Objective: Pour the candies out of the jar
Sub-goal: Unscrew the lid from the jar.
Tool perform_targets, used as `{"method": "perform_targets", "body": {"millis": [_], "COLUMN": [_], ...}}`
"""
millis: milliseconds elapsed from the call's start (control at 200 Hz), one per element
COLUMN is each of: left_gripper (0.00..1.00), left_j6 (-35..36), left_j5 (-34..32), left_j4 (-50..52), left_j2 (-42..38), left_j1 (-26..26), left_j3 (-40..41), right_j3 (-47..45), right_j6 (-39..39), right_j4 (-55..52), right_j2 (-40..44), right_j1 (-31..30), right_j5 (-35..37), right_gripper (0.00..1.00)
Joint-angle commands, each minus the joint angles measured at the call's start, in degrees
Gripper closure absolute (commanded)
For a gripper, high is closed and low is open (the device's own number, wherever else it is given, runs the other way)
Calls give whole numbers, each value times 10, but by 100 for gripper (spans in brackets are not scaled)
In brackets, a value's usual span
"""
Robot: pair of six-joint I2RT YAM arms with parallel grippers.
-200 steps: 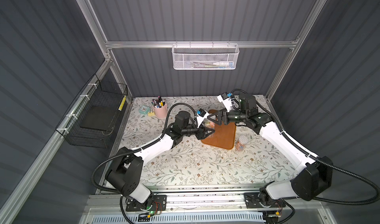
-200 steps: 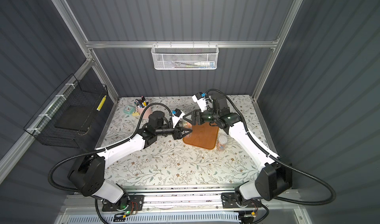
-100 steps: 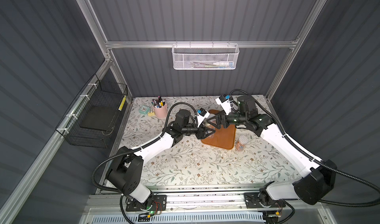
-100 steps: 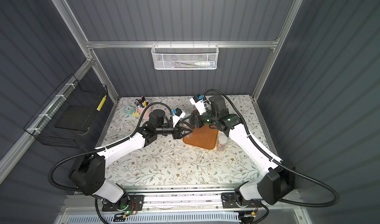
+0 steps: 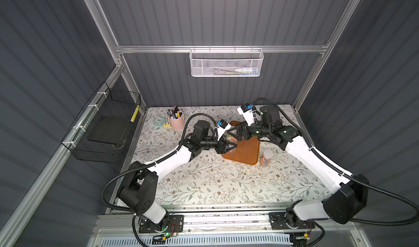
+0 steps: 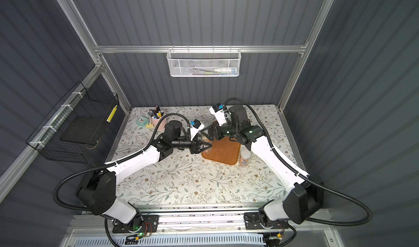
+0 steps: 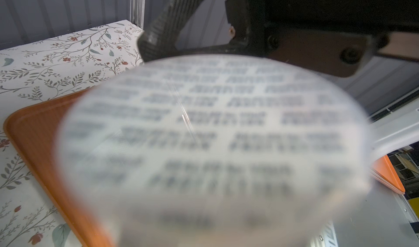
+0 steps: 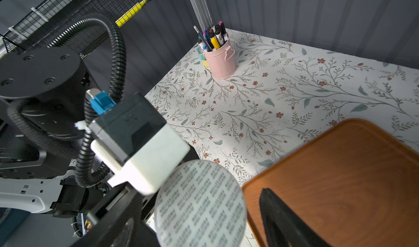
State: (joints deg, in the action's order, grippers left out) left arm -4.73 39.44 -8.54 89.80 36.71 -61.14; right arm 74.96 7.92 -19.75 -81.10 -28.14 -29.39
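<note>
The left gripper (image 5: 230, 146) pinches the jar (image 7: 213, 143), its lid (image 8: 199, 202) aimed at the right gripper (image 5: 231, 135) — whose jaws stand spread either side of that lid, lower centre, not yet gripping.

The clear jar (image 5: 230, 142), its round white lid (image 8: 199, 202) with grey print still on, sits clamped in the left tool (image 6: 209, 146) over the orange tray's (image 5: 247, 154) edge, candies indistinct inside.
</note>
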Motion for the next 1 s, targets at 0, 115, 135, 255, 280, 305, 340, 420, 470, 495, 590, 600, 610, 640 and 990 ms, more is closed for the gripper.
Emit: {"method": "perform_targets", "body": {"millis": [0, 115, 135, 255, 280, 305, 340, 420, 470, 495, 590, 600, 610, 640, 990], "left_gripper": [100, 100, 100, 100, 100, 100, 100, 100, 100, 100, 100, 100, 100, 100, 100], "left_j6": [8, 7, 8, 9, 9, 9, 10, 16, 17, 18, 23, 24, 25, 28, 67], "left_j5": [14, 16, 16, 12, 10, 9, 6, 0, -1, -3, -10, -11, -12, -16, -124], "left_j4": [-9, -9, -9, -10, -10, -10, -9, -4, -3, -3, 2, 4, 4, 7, 28], "left_j2": [-9, -7, -7, -12, -13, -14, -17, -22, -24, -24, -22, -22, -21, -20, -26], "left_j1": [4, 5, 5, 4, 4, 5, 5, 5, 5, 5, 6, 6, 6, 8, 31], "left_j3": [-16, -19, -19, -16, -15, -13, -13, -11, -10, -10, -13, -14, -14, -16, -19], "right_j3": [-3, -4, -3, -5, -5, -2, 0, -3, -2, -2, 0, 1, 2, 4, 15], "right_j6": [12, 22, 22, 25, 24, 21, 18, 18, 23, 26, 57, 59, 66, 79, 197], "right_j4": [11, 18, 17, 17, 15, 10, 3, -2, -5, -6, 6, 7, 9, 14, 3], "right_j2": [-7, -15, -17, -19, -20, -21, -21, -18, -18, -17, -21, -21, -22, -25, -47], "right_j1": [-1, -1, -1, -1, -1, -1, -1, 1, 4, 5, 14, 14, 15, 15, 15], "right_j5": [19, 14, 12, 27, 28, 28, 30, 41, 47, 48, 43, 42, 39, 37, 43], "right_gripper": [18, 20, 21, 26, 27, 27, 27, 27, 27, 27, 29, 29, 29, 30, 41]}}
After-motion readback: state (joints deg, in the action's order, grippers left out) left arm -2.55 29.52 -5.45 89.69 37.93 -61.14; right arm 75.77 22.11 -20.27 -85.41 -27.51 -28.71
